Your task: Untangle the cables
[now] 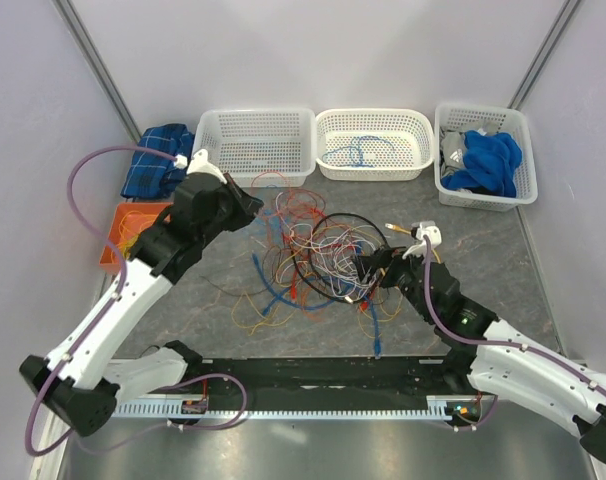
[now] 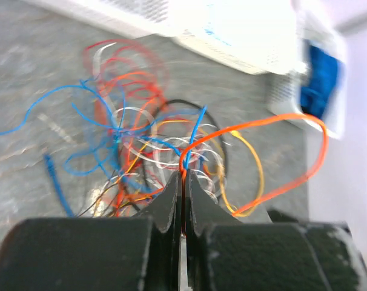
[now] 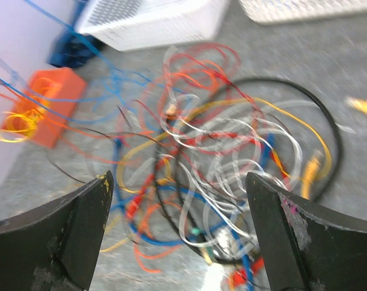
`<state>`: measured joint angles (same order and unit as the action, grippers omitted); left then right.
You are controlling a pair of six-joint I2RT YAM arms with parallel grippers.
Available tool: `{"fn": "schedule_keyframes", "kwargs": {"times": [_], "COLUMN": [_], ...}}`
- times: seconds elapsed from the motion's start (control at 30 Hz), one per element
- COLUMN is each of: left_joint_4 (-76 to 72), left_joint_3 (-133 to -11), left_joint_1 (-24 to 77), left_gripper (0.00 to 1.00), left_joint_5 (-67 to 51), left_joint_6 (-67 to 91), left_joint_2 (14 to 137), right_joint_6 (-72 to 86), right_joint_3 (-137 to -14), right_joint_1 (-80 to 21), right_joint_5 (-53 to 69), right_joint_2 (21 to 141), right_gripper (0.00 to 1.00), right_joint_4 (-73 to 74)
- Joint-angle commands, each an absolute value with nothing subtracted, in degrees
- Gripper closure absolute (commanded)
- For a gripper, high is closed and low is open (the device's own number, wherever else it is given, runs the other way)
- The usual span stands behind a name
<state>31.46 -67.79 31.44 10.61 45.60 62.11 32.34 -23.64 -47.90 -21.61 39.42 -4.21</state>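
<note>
L pincer (image 2: 183, 177) clamped shut on orange wire (image 2: 262, 121). R pincer (image 3: 177, 182) spread wide, well above cables (image 1: 323, 255) heaped mid tabletop (image 1: 543, 290), toward far edge.

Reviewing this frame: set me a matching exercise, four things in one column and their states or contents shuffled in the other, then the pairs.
1. left gripper
2. right gripper
3. middle basket
4. right basket

A. holds a blue cloth
B. shut on an orange wire
C. open, by the tangle
D. holds a blue cable

Pairs: 1-B, 2-C, 3-D, 4-A.
</note>
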Motion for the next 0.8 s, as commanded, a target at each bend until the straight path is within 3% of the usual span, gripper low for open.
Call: {"fn": "schedule_keyframes", "kwargs": {"times": [0.0, 0.3, 0.5, 0.77], "left_joint_4": [24.1, 19.7, 20.7, 21.5], "left_joint_3": [-64.8, -65.7, -65.9, -65.0], "left_joint_1": [32.2, 32.1, 32.1, 32.2], "left_gripper": [0.98, 0.98, 0.98, 0.98], "left_joint_5": [-1.3, -16.6, -17.9, -19.0], "left_joint_6": [36.4, 34.6, 34.5, 34.1], "left_joint_2": [58.6, 55.3, 54.4, 54.2], "right_joint_6": [28.2, 23.6, 20.0, 21.0], "right_joint_3": [-28.9, -31.1, -35.7, -35.5], "right_joint_1": [-48.1, -48.1, -48.0, -48.0], "right_joint_5": [-15.0, -6.9, -13.3, -10.0], "right_joint_2": [40.2, 46.6, 56.5, 59.8], "right_gripper": [0.02, 0.02, 0.02, 0.06], "right_joint_4": [-11.7, -28.5, -31.1, -38.7]}}
